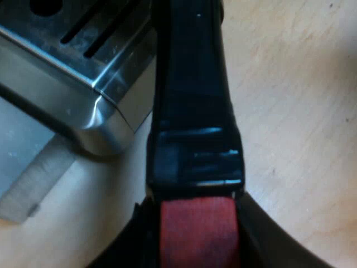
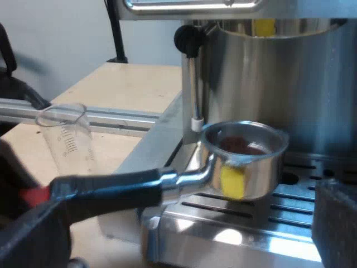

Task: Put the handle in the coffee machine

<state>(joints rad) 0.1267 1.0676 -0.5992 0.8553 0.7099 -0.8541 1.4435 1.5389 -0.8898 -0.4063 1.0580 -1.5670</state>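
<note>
My left gripper (image 1: 198,240) is clenching the metal holder's handle (image 1: 192,111) over the drip tray (image 2: 234,220) of the espresso machine (image 2: 301,78). My right gripper (image 2: 184,234) is hanging open.

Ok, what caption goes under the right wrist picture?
Metal holder held by its dark handle above the drip tray of the espresso machine, measuring glass nearby.

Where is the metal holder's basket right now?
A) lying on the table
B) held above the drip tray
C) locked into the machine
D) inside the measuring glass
B: the metal holder hangs over the drip tray, not yet locked in.
</note>
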